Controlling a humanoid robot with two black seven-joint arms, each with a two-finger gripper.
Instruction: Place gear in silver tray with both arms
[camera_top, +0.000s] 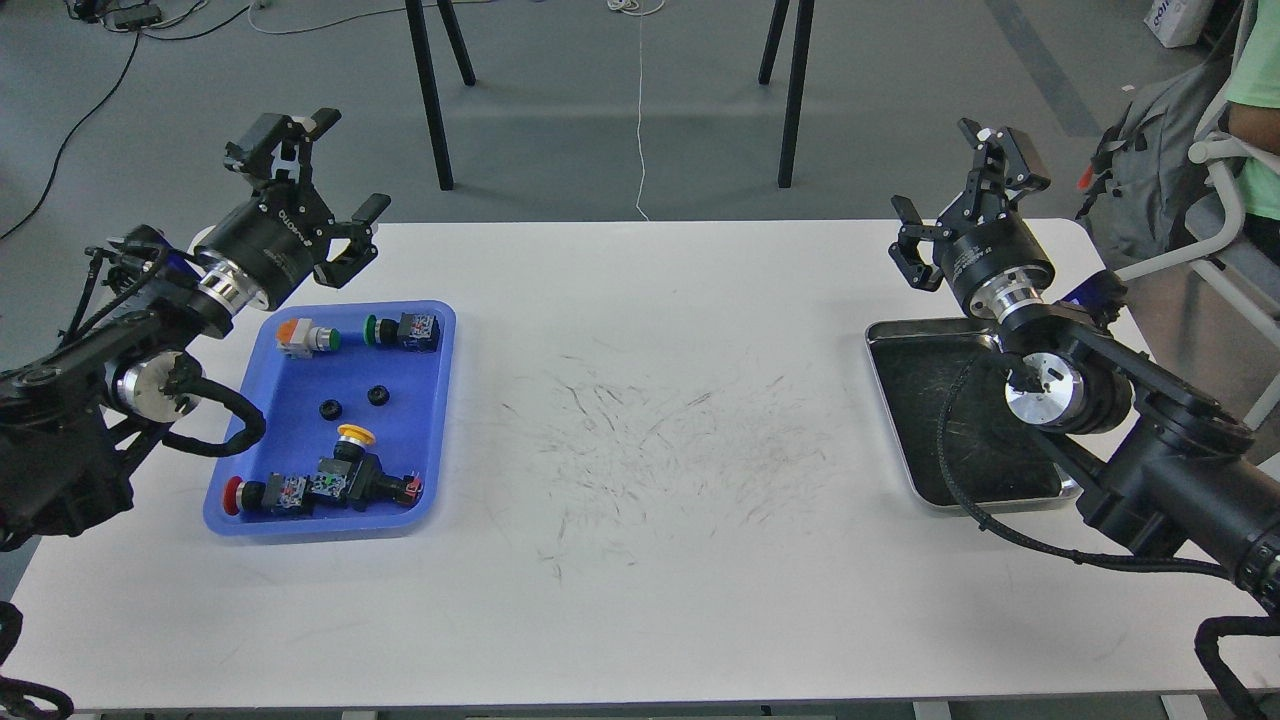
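Silver tray (925, 480) flat at right, long axis front-to-back, holding nothing

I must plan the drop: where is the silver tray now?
In the head view, the silver tray lies on the right side of the white table, partly under the right arm.

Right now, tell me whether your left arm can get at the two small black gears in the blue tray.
Probably yes. The left gripper hangs open above the blue tray's far-left corner, and the two black gears lie in bare space mid-tray, clear of the push-button switches, so nothing blocks a descent.
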